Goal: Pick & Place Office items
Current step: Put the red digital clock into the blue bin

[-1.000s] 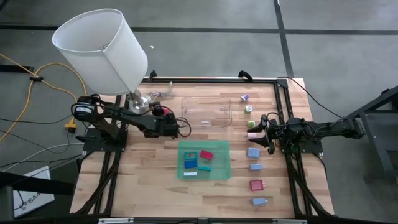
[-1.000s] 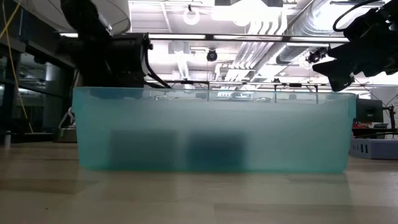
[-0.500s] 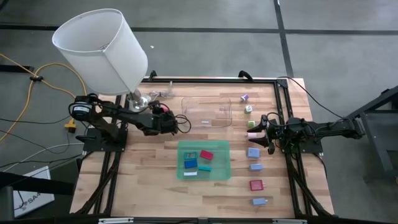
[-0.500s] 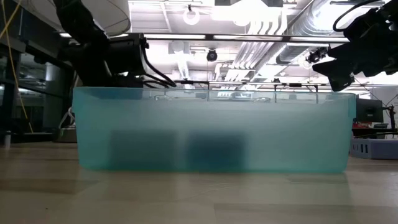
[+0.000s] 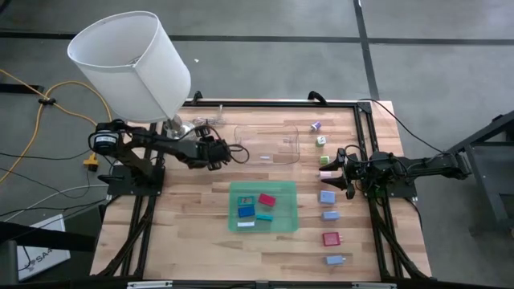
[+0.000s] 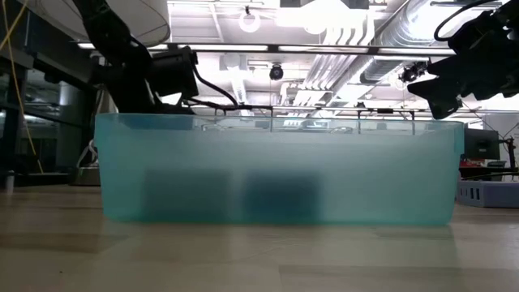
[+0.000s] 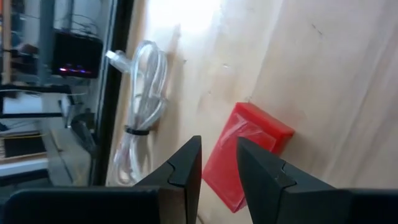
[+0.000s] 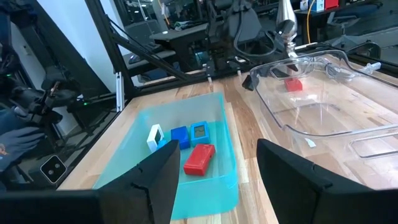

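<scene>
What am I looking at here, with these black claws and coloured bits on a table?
A robot with two dark arms works at a wooden table, each arm ending in a two-finger gripper. One picture looks straight down, one looks level at the wall of the green tray, two ride on the wrists. The left gripper hovers by a red block, fingers slightly apart, holding nothing. The right gripper waits open and empty beside a row of loose blocks. More blocks lie in the green tray; a clear tray stands beyond it.

Red block (image 7: 247,146) on pale striped wood table (image 5: 193,217); teal tray (image 5: 289,193).
</scene>
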Robot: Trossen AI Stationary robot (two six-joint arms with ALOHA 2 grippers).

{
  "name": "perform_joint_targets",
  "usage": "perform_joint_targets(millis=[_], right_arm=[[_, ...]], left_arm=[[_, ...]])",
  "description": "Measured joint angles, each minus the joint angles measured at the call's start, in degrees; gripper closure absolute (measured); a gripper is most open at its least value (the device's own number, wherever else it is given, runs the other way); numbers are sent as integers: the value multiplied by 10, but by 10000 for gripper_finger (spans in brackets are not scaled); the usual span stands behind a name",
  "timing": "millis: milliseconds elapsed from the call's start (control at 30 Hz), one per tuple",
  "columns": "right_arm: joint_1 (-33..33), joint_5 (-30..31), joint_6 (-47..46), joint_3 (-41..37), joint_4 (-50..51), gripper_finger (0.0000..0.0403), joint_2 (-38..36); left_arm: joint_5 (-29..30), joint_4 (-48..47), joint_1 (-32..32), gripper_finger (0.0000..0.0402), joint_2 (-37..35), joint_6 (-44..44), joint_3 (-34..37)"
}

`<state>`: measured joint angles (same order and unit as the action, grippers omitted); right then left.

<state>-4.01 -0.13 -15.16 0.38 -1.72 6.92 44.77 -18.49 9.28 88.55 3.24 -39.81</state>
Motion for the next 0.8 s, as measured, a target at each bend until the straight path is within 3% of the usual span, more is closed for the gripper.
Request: perform_joint_targets(millis=[200, 800], right_arm=[[0, 0, 0, 0, 0, 201, 0], [0, 0, 0, 0, 0, 201, 0]], left_arm=[[-41, 0, 16, 310, 0, 5, 0], [-59, -2, 3, 310, 0, -10, 0]])
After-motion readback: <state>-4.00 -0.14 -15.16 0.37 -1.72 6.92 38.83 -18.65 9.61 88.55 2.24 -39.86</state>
